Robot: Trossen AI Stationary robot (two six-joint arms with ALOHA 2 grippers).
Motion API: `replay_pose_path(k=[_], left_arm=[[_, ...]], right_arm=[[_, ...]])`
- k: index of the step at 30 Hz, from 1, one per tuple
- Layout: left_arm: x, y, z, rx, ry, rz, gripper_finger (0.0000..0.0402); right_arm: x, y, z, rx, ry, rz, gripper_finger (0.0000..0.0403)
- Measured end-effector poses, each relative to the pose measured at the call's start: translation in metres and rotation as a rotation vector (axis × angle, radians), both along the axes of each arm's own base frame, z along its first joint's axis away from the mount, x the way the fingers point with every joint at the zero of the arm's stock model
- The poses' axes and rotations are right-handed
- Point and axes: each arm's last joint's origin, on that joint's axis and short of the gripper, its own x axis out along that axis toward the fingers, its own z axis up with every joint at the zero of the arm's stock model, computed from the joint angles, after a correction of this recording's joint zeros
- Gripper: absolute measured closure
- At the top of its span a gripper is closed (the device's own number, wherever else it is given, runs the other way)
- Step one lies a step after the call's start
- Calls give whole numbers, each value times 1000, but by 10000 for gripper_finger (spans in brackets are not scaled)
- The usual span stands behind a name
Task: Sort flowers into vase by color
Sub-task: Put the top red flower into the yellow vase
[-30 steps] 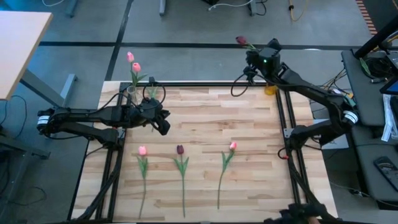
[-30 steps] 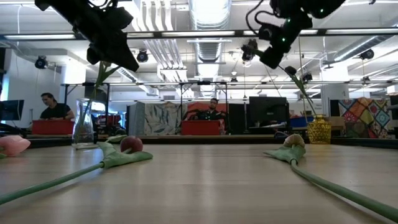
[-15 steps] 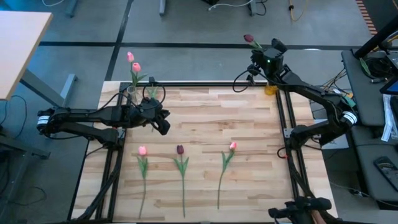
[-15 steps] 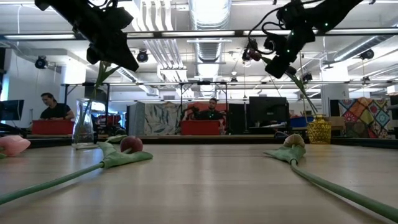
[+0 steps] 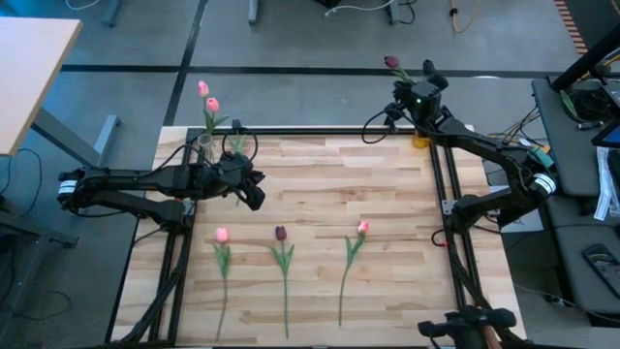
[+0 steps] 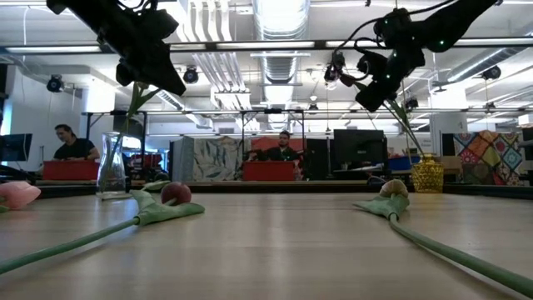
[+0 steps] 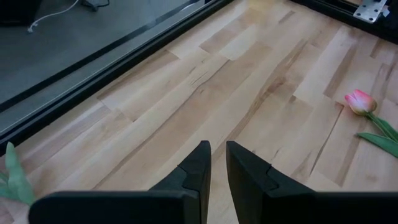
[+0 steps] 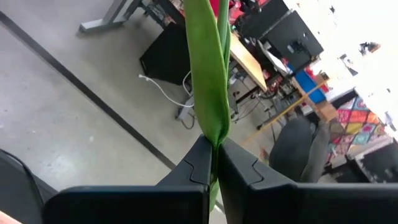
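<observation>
My right gripper [image 5: 408, 83] hangs past the table's far right corner, shut on a dark maroon tulip [image 5: 391, 63]. Its stem runs down toward the small yellow vase [image 6: 427, 174]; whether the stem's end is inside it, I cannot tell. The clear glass vase [image 5: 204, 145] at the far left corner holds two pink tulips [image 5: 207, 97]. A pink tulip [image 5: 222, 236], a maroon one [image 5: 280, 234] and another pink one [image 5: 362, 228] lie flat on the table, stems toward the near edge. My left gripper [image 5: 257, 198] hovers beside the glass vase, slightly open with nothing between its fingers [image 7: 200, 167]. My right gripper pinches the maroon tulip's green stem [image 8: 214, 138], together with the base of a long leaf [image 8: 207, 74], between its two fingers. They lie across the stem, well below the head. The tulip is lifted clear of the table, its head above the fingers and its stem slanting down below them.
A black frame [image 5: 441, 184] runs around the wooden table top. The middle of the table, between the two vases and the row of lying tulips, is bare wood [image 5: 329, 184]. People sit at desks in the room beyond the far edge.
My right gripper has sunk a little and shifted toward the table's right edge, rolling slightly. The maroon tulip has gone with it, its head moving right. My left arm has kept still.
</observation>
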Motion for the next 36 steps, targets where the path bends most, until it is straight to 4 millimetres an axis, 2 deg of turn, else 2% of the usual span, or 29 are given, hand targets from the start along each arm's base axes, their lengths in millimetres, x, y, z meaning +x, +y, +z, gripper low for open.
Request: replay_pose_path(k=[9, 15, 20, 29, 36], left_arm=[[0, 0, 0, 0, -1, 0, 366], [0, 0, 0, 0, -1, 0, 366], [0, 0, 0, 0, -1, 0, 366], [0, 0, 0, 0, 0, 0, 366], [-1, 0, 1, 0, -4, 0, 366]], right_arm=[[-5, 3, -3, 6, -105, -7, 394], [-8, 9, 6, -15, -203, 0, 394], [-11, 12, 11, -28, -212, 1, 394], [-22, 10, -10, 48, -206, -50, 394], [-20, 11, -12, 68, -297, -10, 394]])
